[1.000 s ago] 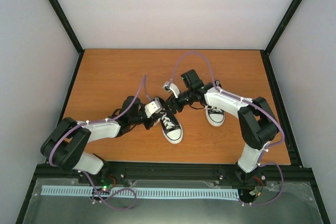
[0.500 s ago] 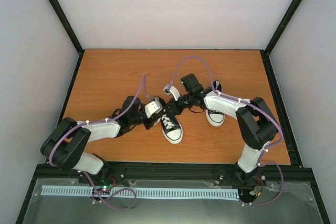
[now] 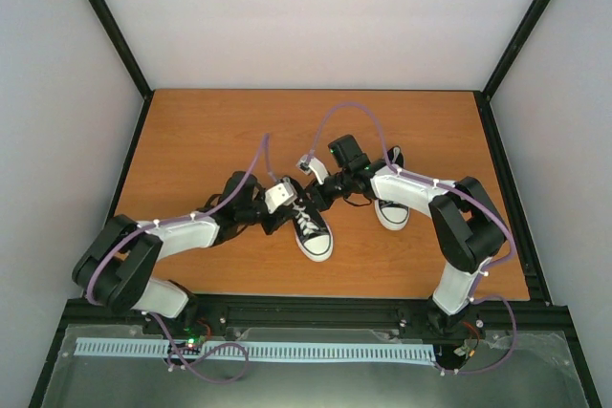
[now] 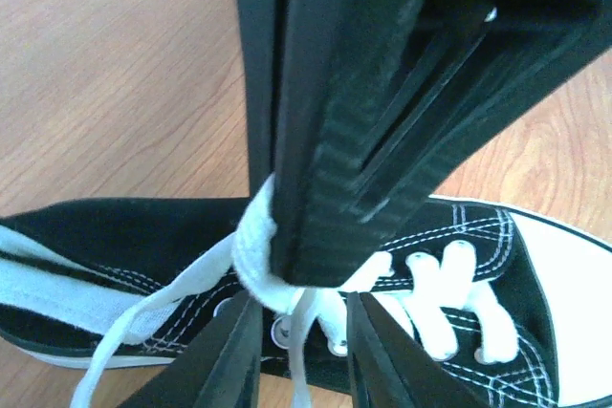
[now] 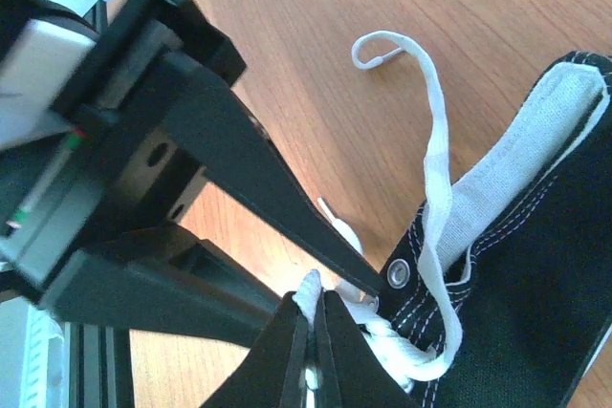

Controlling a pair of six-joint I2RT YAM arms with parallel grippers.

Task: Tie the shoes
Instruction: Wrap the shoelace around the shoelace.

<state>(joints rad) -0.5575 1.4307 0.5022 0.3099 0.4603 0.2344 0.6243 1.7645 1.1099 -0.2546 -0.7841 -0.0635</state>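
From above, both arms reach in to the first sneaker (image 3: 312, 229), which lies near the middle of the wooden table (image 3: 210, 131) with its white toe cap toward the near edge. Part of its heel end and the top of its lacing are covered there by the two grippers, so neither grip can be read from that view. The second sneaker (image 3: 390, 211) lies just to its right, toe also toward the near edge, its rear half hidden under the right arm. The right gripper (image 5: 314, 311) is closed, its two dark fingertips pressed together on a bunch of white lace (image 5: 309, 286) beside the top eyelets. How much lace sits inside the pinch is hidden by the fingers. A loose lace end (image 5: 435, 155) runs from there along the heel opening and curls onto the wood. The left gripper (image 4: 301, 305) hangs over the same lacing with its fingers apart; a strand or two pass through the gap, and neither pad is seen pressing on them. In the left wrist view the right gripper's black fingers fill the upper frame and cover the top of the lacing. The toe cap is cut off at the right edge, and whether any knot or bow has formed cannot be made out.
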